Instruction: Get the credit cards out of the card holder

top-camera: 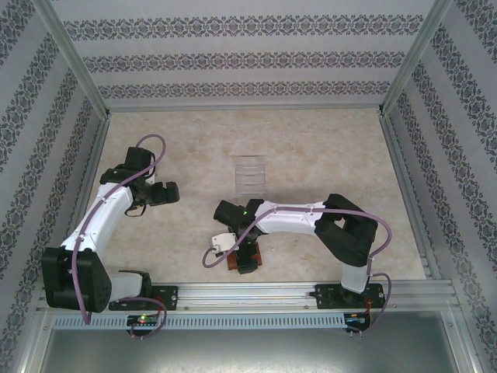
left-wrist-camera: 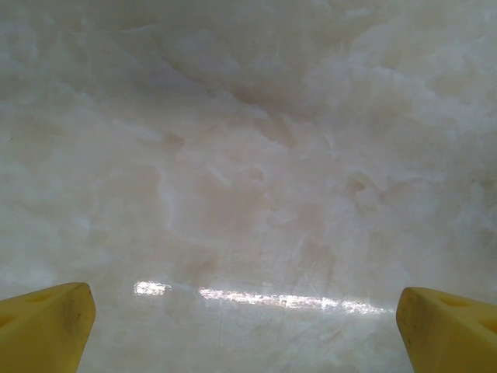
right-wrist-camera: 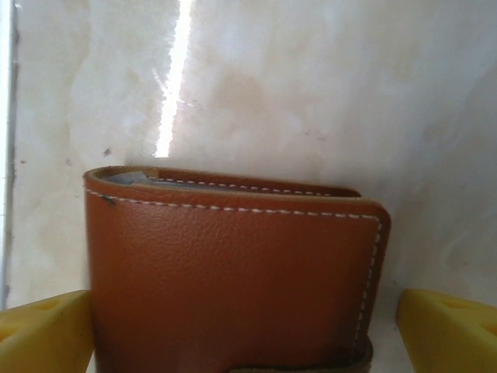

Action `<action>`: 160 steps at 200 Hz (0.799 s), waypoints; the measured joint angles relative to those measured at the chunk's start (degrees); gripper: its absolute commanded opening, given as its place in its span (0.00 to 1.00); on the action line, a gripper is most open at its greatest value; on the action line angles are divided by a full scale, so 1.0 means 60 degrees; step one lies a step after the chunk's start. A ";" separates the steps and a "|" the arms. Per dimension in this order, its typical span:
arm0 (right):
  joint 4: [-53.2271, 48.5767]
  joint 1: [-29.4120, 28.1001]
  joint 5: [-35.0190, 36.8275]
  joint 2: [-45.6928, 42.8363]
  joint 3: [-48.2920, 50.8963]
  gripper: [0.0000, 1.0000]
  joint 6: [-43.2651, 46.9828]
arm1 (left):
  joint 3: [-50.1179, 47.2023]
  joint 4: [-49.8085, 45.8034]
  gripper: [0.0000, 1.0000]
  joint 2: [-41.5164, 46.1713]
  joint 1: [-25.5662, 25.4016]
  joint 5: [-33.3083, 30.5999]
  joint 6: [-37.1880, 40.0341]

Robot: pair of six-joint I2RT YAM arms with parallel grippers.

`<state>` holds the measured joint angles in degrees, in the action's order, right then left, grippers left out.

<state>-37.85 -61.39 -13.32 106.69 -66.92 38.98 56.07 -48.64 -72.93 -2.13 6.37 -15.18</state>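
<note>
Wide right pincer (right-wrist-camera: 245, 330) astride the folded card holder (right-wrist-camera: 233, 272), contact unclear.

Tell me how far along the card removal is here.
Done: nothing yet; the card holder sits folded shut on the table. In hand: the right tool straddles it, fingers open on either side, not clamped; the left tool hangs open over bare table. Left: grip and unfold the card holder, then draw out the credit cards.
</note>
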 measured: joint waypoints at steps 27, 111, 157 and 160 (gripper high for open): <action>0.0029 0.0000 0.0044 0.0000 0.0015 0.93 -0.0004 | 0.0000 0.0000 1.00 -0.0106 0.0000 0.0047 0.0000; 0.0550 0.0313 0.0153 -0.0186 0.0193 0.77 -0.1858 | 0.0004 0.0000 1.00 -0.0146 0.0000 0.0040 0.0015; 0.0441 0.0841 0.1461 -0.0197 -0.0463 0.74 -0.5635 | 0.0004 0.0000 1.00 -0.0419 0.0000 0.0007 0.0073; 0.0433 0.0849 0.1552 -0.0197 -0.0517 0.74 -0.5938 | 0.0004 0.0000 1.00 -0.0419 0.0000 0.0004 0.0073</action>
<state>-35.24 -56.29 -4.01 105.51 -70.02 3.36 56.10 -48.64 -75.44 -2.13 6.39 -14.74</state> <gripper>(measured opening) 0.743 0.999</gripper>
